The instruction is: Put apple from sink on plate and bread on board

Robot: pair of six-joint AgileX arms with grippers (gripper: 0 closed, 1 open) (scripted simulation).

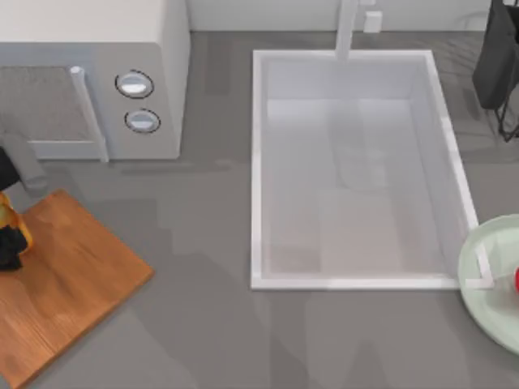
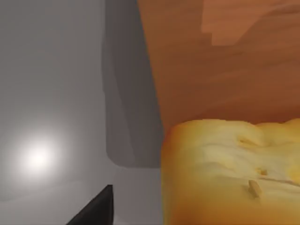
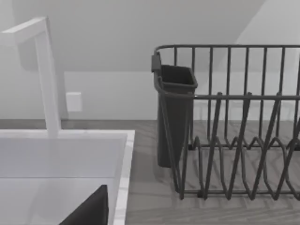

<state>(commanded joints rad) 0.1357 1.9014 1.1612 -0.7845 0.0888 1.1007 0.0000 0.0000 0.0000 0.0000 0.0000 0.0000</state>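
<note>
At the near-left corner of the table [image 1: 219,324], the board [image 1: 65,284] is lying at an angle, its outer corners running off the top view's left and bottom edges; at its left edge the left gripper [image 1: 8,243] is showing as a dark shape cut by the frame, with a sliver of golden bread [image 1: 6,217] against it; whether the fingers are apart or together cannot be told, since one dark fingertip [image 2: 96,208] is all that is appearing in the left wrist view; in that same view the bread [image 2: 229,173] is sitting close under the camera with the board's grain [image 2: 220,61] behind it, and whether the loaf is touching the board or being held just above it cannot be made out.

At the near-right, the plate [image 1: 486,284] is being cut off by the right edge, its rim overlapping the sink's near-right corner; a small red slice of the apple [image 1: 516,279] is showing on it at the frame edge.

In the middle, the sink [image 1: 258,162] is holding nothing visible on its translucent bottom; the faucet post [image 1: 347,28] is standing at its far short side.

Farther back on the left, a microwave [image 1: 154,49] with two knobs [image 1: 135,83] is standing; at the far right a dark dish rack [image 3: 234,140] with a cutlery holder [image 3: 174,112] is standing beside the sink; the right gripper's fingers cannot be judged either, one dark tip [image 3: 91,211] appearing over the sink rim.
</note>
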